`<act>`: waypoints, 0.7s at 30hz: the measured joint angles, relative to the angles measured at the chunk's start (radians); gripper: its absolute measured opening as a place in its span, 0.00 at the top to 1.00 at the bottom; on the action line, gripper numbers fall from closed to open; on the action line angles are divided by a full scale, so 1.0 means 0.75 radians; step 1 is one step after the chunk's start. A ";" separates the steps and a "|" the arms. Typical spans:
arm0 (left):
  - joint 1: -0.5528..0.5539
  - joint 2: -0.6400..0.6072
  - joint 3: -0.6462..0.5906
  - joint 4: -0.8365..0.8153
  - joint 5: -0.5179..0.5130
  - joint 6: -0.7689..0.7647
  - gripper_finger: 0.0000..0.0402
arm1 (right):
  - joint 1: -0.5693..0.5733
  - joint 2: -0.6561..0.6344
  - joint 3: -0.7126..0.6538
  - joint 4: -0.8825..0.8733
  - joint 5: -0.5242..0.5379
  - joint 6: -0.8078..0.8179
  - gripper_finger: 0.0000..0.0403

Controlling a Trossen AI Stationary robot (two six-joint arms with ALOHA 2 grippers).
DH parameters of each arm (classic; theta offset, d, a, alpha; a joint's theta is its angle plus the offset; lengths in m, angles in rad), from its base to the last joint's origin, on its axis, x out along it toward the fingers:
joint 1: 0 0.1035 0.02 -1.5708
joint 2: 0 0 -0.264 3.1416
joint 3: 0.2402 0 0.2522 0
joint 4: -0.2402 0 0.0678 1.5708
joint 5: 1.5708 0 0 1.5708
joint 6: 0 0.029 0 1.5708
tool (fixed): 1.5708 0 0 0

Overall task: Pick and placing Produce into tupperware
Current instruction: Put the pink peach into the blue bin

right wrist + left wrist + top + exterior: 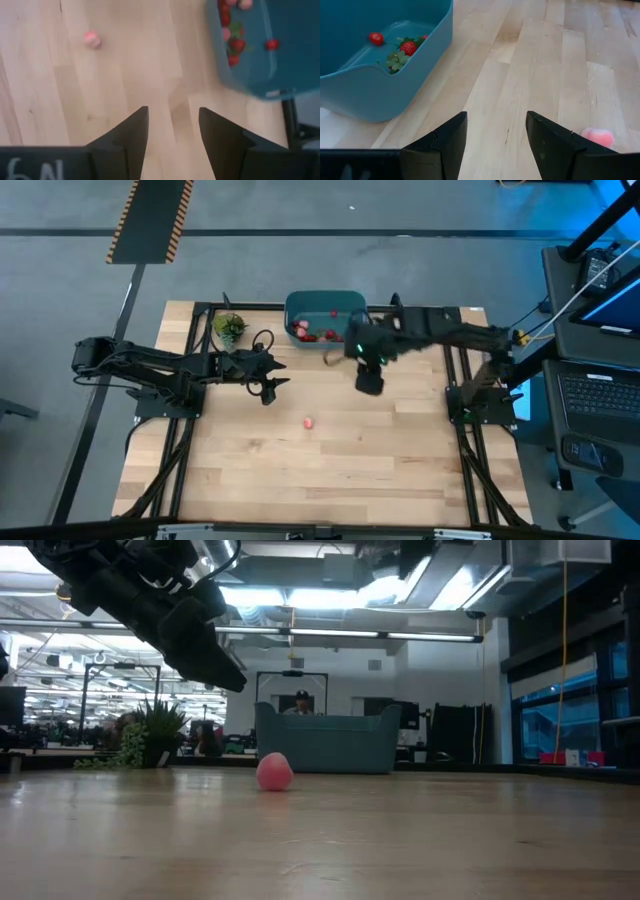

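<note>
- Teal tub (325, 305) sits at the far edge of my table (330, 470), several red berries (318, 333) inside.
- One pink berry (309, 422) lies loose mid-table, well apart from both arms.
- Left gripper (268, 388) hovers with fingers apart, empty.
- Right gripper (369, 385) too, just beside the tub.

Table (380, 470) pale wood, satin sheen; tupperware (380, 95) smooth teal plastic

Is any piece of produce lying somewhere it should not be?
Yes: one pink piece lies alone on the bare table, apart from the tupperware where the other pieces are. Neither end effector holds it.
</note>
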State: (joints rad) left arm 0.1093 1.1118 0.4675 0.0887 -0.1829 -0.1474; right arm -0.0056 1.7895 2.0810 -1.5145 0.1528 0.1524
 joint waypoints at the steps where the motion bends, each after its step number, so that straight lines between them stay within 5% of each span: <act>1: 0.000 0.000 0.000 0.000 0.000 0.000 0.51 | 0.032 -0.051 -0.085 0.031 0.022 0.037 0.56; 12: 0.000 0.000 0.000 0.001 0.000 0.000 0.51 | 0.358 -0.564 -1.103 0.790 0.058 0.279 0.56; 21: 0.000 0.000 0.000 0.001 -0.013 0.001 0.51 | 0.419 -0.590 -1.573 1.571 0.054 0.278 0.56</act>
State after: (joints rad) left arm 0.1093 1.1118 0.4675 0.0895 -0.1930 -0.1471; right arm 0.3084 1.3472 0.9010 -0.3361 0.1932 0.3612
